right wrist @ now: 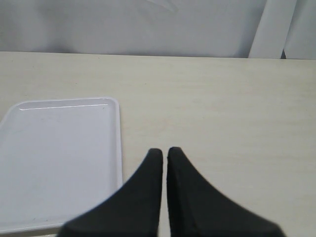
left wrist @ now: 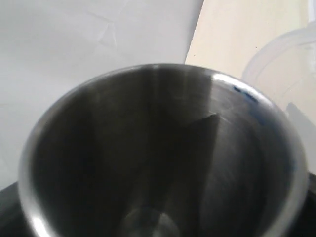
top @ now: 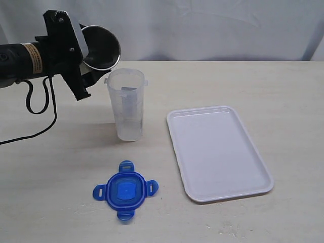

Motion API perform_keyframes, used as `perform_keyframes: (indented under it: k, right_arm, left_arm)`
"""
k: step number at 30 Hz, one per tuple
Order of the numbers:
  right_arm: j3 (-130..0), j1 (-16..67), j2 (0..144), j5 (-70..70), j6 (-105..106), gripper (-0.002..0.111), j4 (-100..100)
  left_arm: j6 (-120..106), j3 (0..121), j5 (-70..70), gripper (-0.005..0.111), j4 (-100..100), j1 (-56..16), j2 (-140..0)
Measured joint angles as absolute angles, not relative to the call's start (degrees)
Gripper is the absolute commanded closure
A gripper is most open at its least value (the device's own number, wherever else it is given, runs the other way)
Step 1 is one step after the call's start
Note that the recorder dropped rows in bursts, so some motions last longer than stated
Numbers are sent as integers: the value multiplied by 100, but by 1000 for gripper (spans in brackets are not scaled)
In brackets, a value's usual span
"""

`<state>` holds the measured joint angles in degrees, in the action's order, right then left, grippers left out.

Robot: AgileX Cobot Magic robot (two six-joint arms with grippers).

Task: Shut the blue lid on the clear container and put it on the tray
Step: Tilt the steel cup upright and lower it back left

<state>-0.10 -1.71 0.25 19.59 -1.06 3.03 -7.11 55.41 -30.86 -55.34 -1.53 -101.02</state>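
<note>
The clear container [top: 126, 104] stands upright and uncovered at the table's middle left; its rim [left wrist: 276, 54] shows beside the cup in the left wrist view. The blue lid [top: 125, 190] lies flat on the table in front of it, apart from it. The white tray [top: 218, 152] lies to the right with nothing on it, and part of this tray [right wrist: 59, 158] appears in the right wrist view. My left gripper [top: 83, 53] hangs above and left of the container, shut on a grey metal cup [top: 103, 46] tipped on its side, mouth toward the container. My right gripper [right wrist: 164, 150] is shut on nothing, over bare table beside the tray.
The metal cup [left wrist: 158, 158] fills the left wrist view and hides that gripper's fingers. A black cable [top: 38, 109] loops down from the left arm onto the table. A white curtain [top: 202, 25] backs the table's far edge.
</note>
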Motion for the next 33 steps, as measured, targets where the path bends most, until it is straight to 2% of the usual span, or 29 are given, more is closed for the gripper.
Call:
perform_keyframes:
  k: [8,16,22,33]
  right_arm:
    - [-10,-171,25,1959,-106,104,303]
    - [-10,-171,25,1959,-106,104,303]
    - [-10,-171,25,1959,-106,104,303]
    - [-10,-171,25,1959,-106,104,303]
  left_arm:
    - [959,5541,-3086,107,-5534,-153,-10102]
    - [1643,5541,-2689,107,-5136,-153,-10102]
    - [2509,5541,-2673,107,-4909,132,-10102]
    - [2976,5478,-4162,107,-4634,872,-10824]
